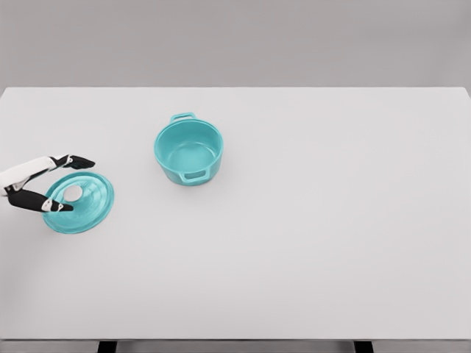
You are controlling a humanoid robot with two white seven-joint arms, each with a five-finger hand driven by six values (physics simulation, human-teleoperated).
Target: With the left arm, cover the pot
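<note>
The left hand (45,184) comes in low at the left edge, fingers spread around the white knob of the lid (79,203) (contact is hard to judge). The lid lies flat on the table (309,220). The pot (189,149) stands uncovered, well right of the hand and farther away.

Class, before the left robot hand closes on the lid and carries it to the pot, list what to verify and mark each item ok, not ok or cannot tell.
1. Pot upright, mouth open: ok.
2. Pot empty inside: ok.
3. Lid flat on the table, left of the pot: ok.
4. Left robot hand straddling the lid's white knob: ok.
5. Fingers closed on the knob: not ok, open.
6. Path from lid to pot unobstructed: ok.
</note>
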